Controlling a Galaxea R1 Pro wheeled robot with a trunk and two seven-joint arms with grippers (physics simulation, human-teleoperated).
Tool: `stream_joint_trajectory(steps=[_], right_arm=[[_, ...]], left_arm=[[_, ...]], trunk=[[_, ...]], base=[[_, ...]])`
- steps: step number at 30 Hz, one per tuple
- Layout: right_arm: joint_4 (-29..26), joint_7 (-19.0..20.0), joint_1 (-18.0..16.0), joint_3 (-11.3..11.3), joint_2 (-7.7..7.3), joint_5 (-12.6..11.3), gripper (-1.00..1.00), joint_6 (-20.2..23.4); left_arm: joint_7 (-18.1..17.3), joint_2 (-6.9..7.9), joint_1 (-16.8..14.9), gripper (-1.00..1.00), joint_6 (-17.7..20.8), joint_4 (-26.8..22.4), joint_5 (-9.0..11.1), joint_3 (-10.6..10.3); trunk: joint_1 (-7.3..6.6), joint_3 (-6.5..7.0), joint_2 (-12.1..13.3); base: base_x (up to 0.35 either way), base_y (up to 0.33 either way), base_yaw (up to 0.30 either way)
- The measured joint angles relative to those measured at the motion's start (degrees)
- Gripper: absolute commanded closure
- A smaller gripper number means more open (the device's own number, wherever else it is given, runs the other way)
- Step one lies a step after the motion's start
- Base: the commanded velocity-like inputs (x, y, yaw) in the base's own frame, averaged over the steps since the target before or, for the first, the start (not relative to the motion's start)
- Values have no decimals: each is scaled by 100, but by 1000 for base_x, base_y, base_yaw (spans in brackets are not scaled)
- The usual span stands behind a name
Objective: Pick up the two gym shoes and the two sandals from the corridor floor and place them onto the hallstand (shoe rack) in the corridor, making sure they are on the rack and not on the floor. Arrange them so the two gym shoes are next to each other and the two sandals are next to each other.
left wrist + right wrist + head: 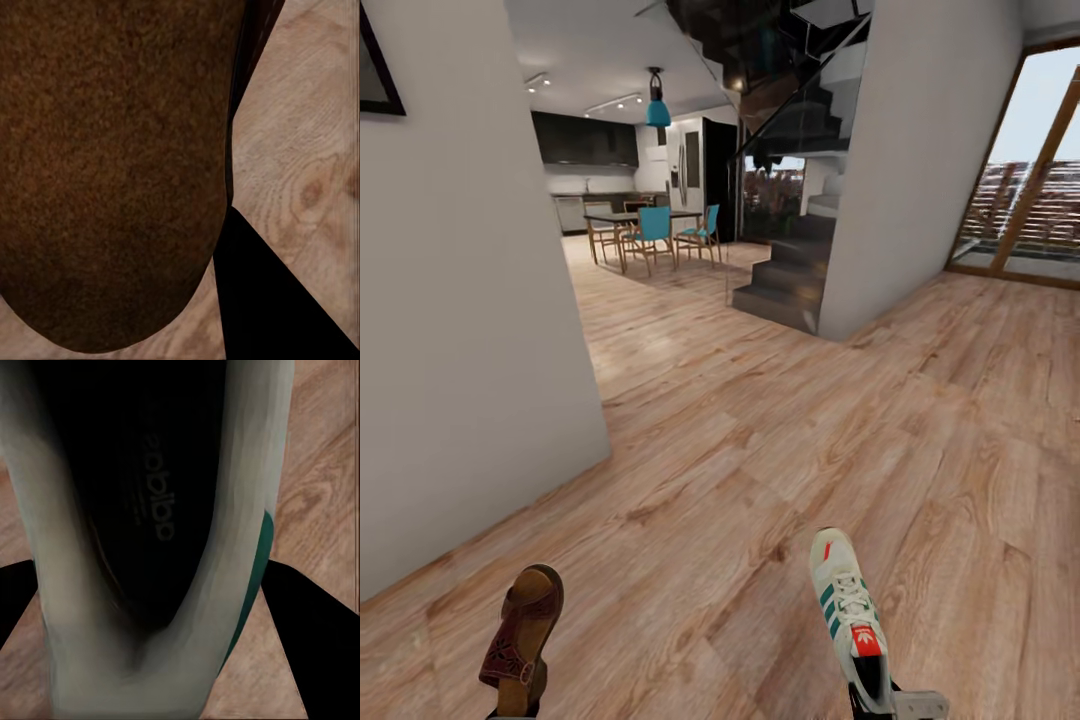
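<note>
A dark brown sandal (523,630) with a tan footbed stands heel-down at the bottom left of the head view, with my left gripper (512,708) shut on its heel end. Its brown sole (112,172) looms close in the left wrist view, beside one dark finger (277,307). A cream gym shoe (847,610) with green stripes and a red tongue label is held toe-up at the bottom right, my right gripper (880,700) shut on its heel. The right wrist view looks into the shoe's dark opening (150,510). Both are held above the corridor floor (760,450). The hallstand is out of view.
A grey wall (460,350) juts in on the left. A dark staircase (790,270) and a wide pillar (900,180) stand ahead. A dining table with teal chairs (650,230) is far back. A glass door (1030,180) is at the right.
</note>
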Motion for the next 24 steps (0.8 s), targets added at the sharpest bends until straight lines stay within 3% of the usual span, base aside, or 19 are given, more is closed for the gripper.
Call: stream_joint_trajectory(steps=[7, 24], right_arm=[[-1, 0, 0, 0, 0, 1, 100, 0], [-8, -5, 0, 0, 0, 0, 100, 0]], left_arm=[[8, 0, 0, 100, 8, -2, 1, 3], [9, 6, 0, 100, 14, -8, 10, 11]], trunk=[[-1, 35, 0], [-4, 117, 0]], base=[[74, 0, -268], [330, 0, -271]])
